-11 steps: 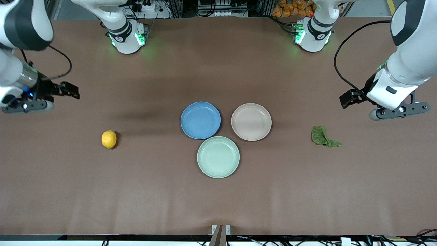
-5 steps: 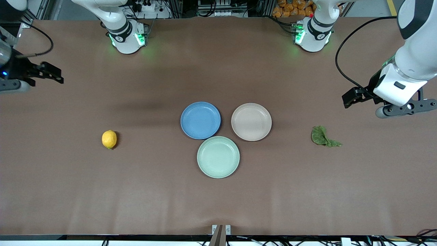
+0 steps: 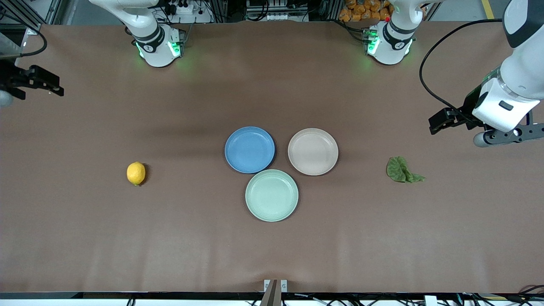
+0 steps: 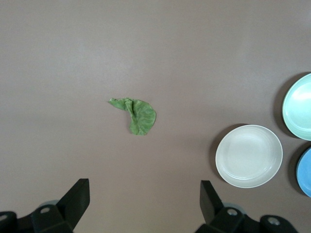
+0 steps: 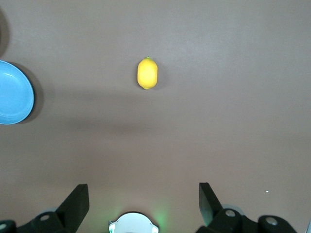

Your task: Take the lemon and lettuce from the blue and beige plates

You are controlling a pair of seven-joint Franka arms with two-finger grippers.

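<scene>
- Front view, lemon (image 3: 136, 173): lies on the bare brown table (image 3: 170, 238) at the frame's middle left, toward the right arm's end, well apart from every plate.
- Lettuce (image 3: 401, 171): lies on the table at the middle right of the frame, toward the left arm's end, pointed tail aimed at the frame's right edge.
- Blue plate (image 3: 249, 149) and beige plate (image 3: 313, 151): sit side by side at frame centre, close but not touching; nothing lies in either.
- Mint-green plate (image 3: 271, 195): just beside both, nearer to the camera, nothing in it.
- Left gripper (image 4: 141, 201): up in the air at the frame's right edge, over bare table; in the left wrist view its fingers (image 4: 75, 201) stand spread wide, holding nothing, with the lettuce (image 4: 137, 114) in plain sight between them.
- Right gripper (image 5: 141, 201): up in the air at the upper left edge of the front frame; in the right wrist view its jaws are likewise released, grasping nothing, with the lemon (image 5: 147, 73) and a part of the blue plate (image 5: 14, 92) in sight.
</scene>
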